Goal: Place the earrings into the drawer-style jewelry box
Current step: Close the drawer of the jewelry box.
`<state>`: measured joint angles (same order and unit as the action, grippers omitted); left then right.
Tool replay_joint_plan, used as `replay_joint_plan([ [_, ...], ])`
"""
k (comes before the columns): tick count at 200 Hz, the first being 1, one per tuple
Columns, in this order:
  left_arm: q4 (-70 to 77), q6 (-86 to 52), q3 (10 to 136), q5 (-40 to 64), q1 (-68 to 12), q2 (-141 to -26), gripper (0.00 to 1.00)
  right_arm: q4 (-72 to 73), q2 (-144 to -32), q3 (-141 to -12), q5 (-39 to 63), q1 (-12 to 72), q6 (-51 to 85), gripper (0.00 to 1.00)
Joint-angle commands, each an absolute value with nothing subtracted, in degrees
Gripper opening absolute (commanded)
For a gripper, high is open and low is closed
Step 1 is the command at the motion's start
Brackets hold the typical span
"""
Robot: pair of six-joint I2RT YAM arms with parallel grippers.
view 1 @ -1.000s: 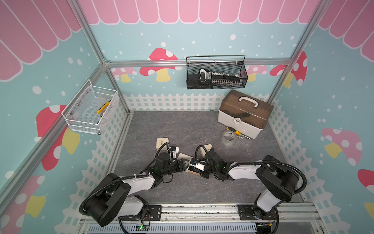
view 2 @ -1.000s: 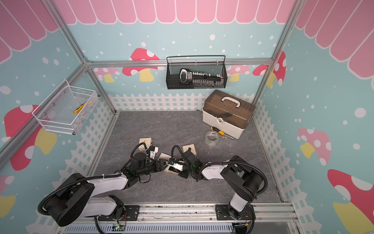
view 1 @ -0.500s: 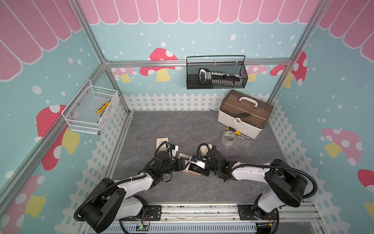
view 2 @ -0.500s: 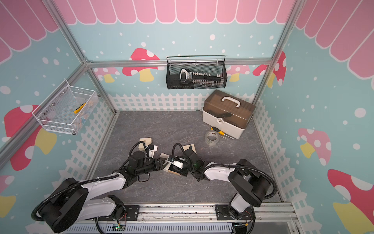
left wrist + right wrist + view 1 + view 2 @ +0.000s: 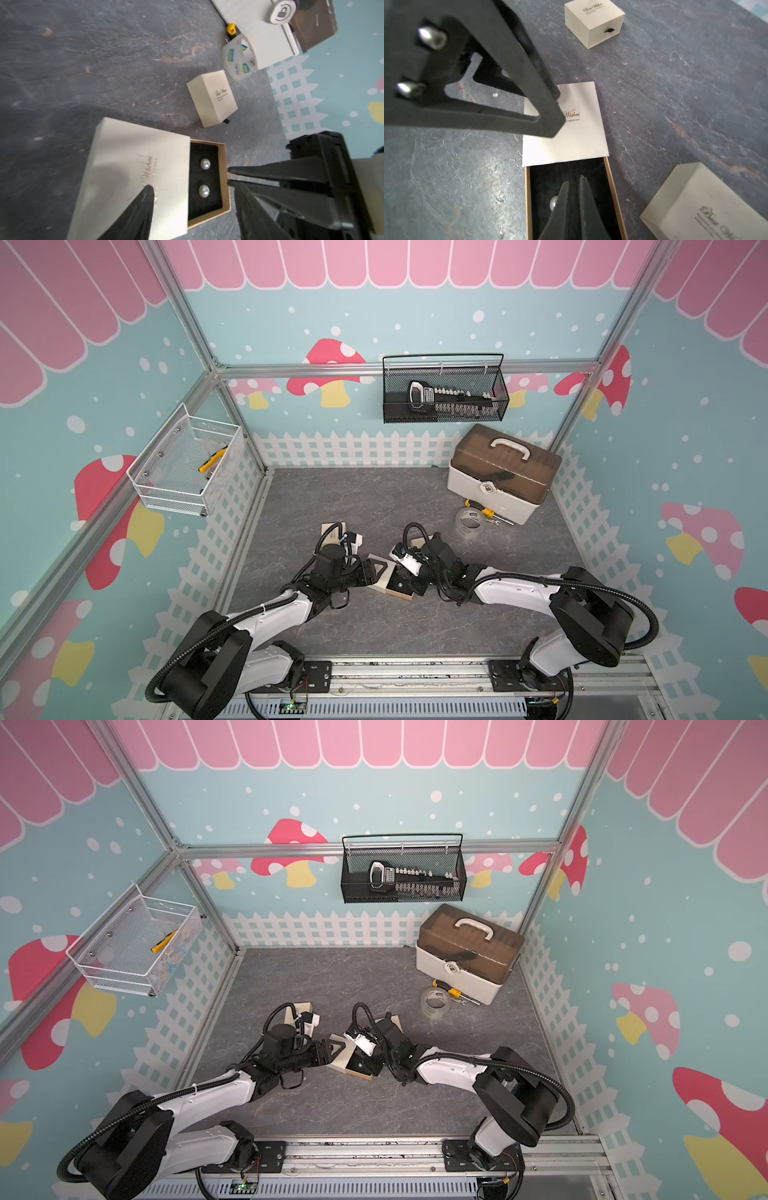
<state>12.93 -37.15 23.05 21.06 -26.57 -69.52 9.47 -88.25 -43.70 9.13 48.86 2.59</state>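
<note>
- The left gripper (image 5: 376,570) reaches in from the robot's left. Its jaws are part spread, with one finger (image 5: 143,209) lying over the sleeve's top. Whether that finger presses the card or hangs just above it cannot be told.
- The jewelry box (image 5: 124,158) has a cream sleeve that lies flat on the grey table (image 5: 104,62). The sleeve's open mouth faces away from the left gripper, towards the right one.
- The drawer (image 5: 209,216) is drawn partly out, with its black lining exposed. Its slide axis runs roughly along the line joining the two grippers.
- The earrings (image 5: 205,164) are two round pearl-white studs seated side by side on the lining. They lie across the slide axis, between the sleeve's mouth and the front wall, so both are already inside the box.
- The right gripper (image 5: 228,176) has its fingers pressed together and holds neither stud. Its tips are over the open drawer and point at a slant down towards its lining. They pinch no pull tab.
- Reading: the right arm is nearer the drawer's free end. The likely next move is a straight push towards the left gripper. A skewed push would probably jam the drawer or swing the box.
</note>
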Motion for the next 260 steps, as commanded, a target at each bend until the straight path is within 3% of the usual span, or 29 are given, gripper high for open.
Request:
replay_joint_plan([
  [1, 5.4, -33.7, 26.8, 16.0, -24.8, -67.3, 0.64, -0.7, -86.7, -46.9, 4.8, 48.9, 10.9, 0.07],
  [13, 3.3, -32.8, 27.9, 15.1, -23.8, -67.3, 0.66, -3.9, -85.1, -47.1, 2.1, 48.9, 13.5, 0.00],
  [55, -4.5, -29.0, 32.8, 14.7, -23.8, -70.1, 0.70, -13.8, -80.5, -46.7, 0.0, 48.6, 22.5, 0.00],
  [77, -7.6, -27.8, 34.7, 14.8, -22.2, -72.1, 0.77, -17.7, -81.1, -47.1, -0.1, 48.3, 25.2, 0.00],
  [123, -8.6, -28.3, 35.4, 15.7, -22.2, -75.4, 0.80, -19.2, -84.4, -47.6, 1.2, 47.9, 27.2, 0.00],
  [260, 1.5, -31.5, 31.3, 22.2, -22.3, -80.1, 0.74, -12.6, -95.1, -51.9, 4.8, 47.9, 27.4, 0.00],
])
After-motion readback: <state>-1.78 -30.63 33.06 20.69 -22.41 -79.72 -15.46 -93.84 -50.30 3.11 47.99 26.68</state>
